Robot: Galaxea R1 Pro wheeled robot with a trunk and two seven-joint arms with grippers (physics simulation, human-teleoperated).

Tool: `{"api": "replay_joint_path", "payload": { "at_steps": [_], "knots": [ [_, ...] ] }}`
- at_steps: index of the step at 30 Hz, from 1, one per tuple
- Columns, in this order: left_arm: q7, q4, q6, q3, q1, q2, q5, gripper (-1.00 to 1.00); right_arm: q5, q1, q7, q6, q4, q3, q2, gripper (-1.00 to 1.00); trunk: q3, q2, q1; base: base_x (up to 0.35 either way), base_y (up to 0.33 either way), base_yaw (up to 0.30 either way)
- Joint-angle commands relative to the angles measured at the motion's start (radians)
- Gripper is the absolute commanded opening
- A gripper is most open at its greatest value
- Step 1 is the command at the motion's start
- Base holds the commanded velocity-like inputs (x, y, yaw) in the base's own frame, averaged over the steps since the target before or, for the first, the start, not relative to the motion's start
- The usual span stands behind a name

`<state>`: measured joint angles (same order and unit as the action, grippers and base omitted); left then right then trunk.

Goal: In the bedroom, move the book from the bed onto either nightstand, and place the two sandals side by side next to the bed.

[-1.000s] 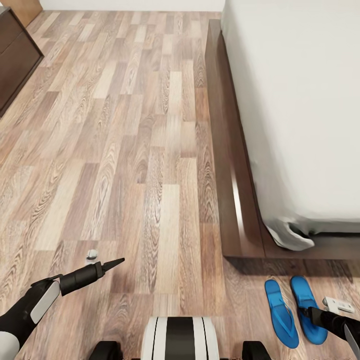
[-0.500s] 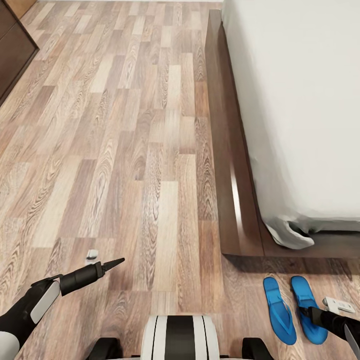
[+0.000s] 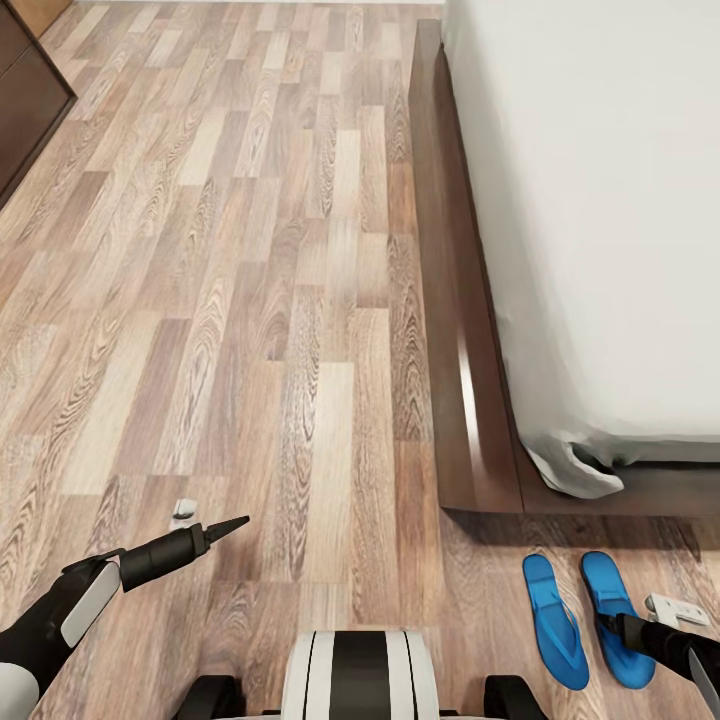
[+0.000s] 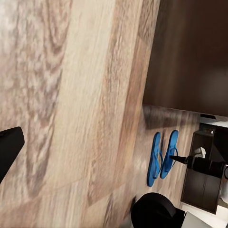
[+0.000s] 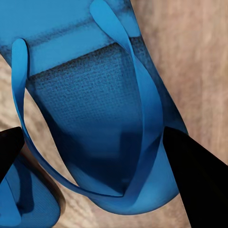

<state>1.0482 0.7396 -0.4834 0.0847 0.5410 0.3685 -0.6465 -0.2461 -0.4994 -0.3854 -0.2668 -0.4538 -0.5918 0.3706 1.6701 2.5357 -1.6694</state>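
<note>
At floor level, head view: my right gripper [image 3: 612, 622] sits directly over the right sandal [image 3: 613, 616], which lies beside the left sandal [image 3: 555, 621] just past the foot corner of the bed [image 3: 470, 400].
Long axis: both blue soles run parallel, pointing toward the bed's end.
Nearer arm: the right, at the sandal; my left gripper [image 3: 232, 524] hangs well apart over bare floor [image 3: 250, 300].
Left gripper state: its tip looks drawn to a point, holding nothing.
Room, head view: wood planks, grey mattress [image 3: 600, 200], a dark dresser [image 3: 25, 90] at the far left edge; a small white object [image 3: 183, 509] lies near the left gripper. No book in sight.

Left wrist view: the sandal pair [image 4: 161, 156] lies far off across the planks, beside the dark bed frame [image 4: 190, 52].

Right wrist view: my two dark fingers [image 5: 199, 180] stand wide apart on either side of the sandal's strap [image 5: 142, 118], gripping it. I judge the right sandal still held, not yet placed; the book remains.
</note>
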Motion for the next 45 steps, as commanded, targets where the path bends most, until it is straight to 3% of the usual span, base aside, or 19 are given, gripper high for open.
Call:
{"api": "replay_joint_path", "payload": {
  "at_steps": [1,7,37,39,42,45],
  "knots": [
    [0.0,0.0,-0.009,0.004,0.0,0.001,-0.01,1.0,-0.01,-0.001,-0.009,-0.005,-0.002,-0.009,-0.001,-1.0,0.004,0.0,0.0,0.0,0.0,0.0],
    [0.0,0.0,-0.009,0.004,0.0,0.001,-0.01,1.0,-0.01,-0.001,-0.009,-0.005,-0.002,-0.008,-0.001,-1.0,0.028,0.002,-0.003,0.0,0.0,0.0],
    [0.0,0.0,-0.009,0.004,0.0,0.001,-0.01,1.0,-0.01,-0.001,-0.009,-0.004,-0.002,-0.008,-0.001,-1.0,0.035,0.002,-0.004,0.0,0.0,0.0],
    [0.0,0.0,-0.01,0.004,0.0,0.001,-0.01,1.0,-0.01,-0.001,-0.01,0.026,-0.005,-0.007,-0.001,-1.0,0.035,0.002,-0.004,0.0,0.0,0.0],
    [0.001,0.0,-0.01,0.004,0.0,0.001,-0.01,1.0,-0.009,-0.001,-0.014,0.151,-0.002,-0.006,-0.001,-1.0,0.035,0.002,-0.004,0.0,0.0,0.0],
    [0.001,0.0,-0.009,0.004,0.0,0.001,-0.01,1.0,-0.009,-0.001,-0.013,0.203,-0.001,-0.005,-0.001,-1.0,0.035,0.002,-0.004,0.0,0.0,0.0]
  ]
}}
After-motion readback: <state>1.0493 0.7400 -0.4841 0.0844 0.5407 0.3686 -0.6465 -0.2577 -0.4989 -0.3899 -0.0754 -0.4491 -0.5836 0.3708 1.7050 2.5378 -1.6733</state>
